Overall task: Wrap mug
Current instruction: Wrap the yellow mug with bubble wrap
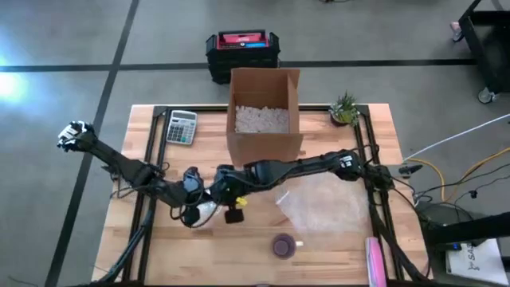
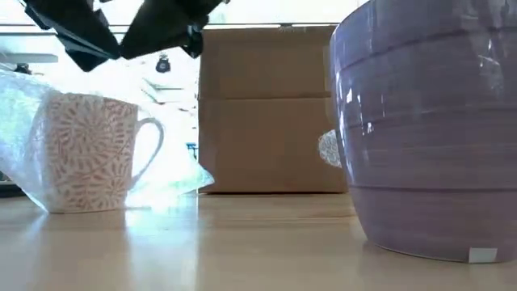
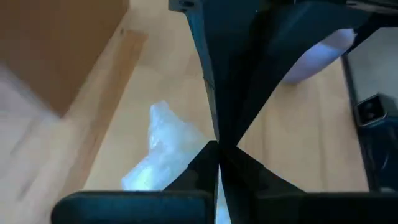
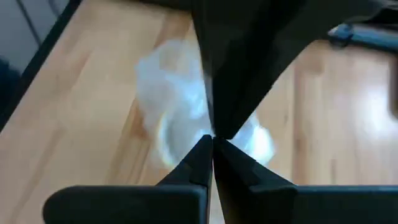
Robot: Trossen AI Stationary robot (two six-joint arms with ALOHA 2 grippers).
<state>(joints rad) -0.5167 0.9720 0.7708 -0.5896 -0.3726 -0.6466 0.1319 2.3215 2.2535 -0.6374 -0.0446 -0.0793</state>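
The patterned mug [image 2: 90,152] stands upright on the desk [image 1: 335,251], half-draped in bubble wrap [image 2: 174,179], at about seven o'clock from the cardboard box [image 1: 265,112]. Above it, the left pincer [image 3: 217,152] and right pincer [image 4: 212,142] are both pinched closed. A purple cup [image 1: 284,245] sits at four o'clock from the mug.

You look down on grey concrete floor [image 1: 64,48] crossed by dark lines, a black-and-red case [image 1: 243,49] behind the wooden table [image 1: 327,247], cables [image 1: 446,167] trailing alongside.
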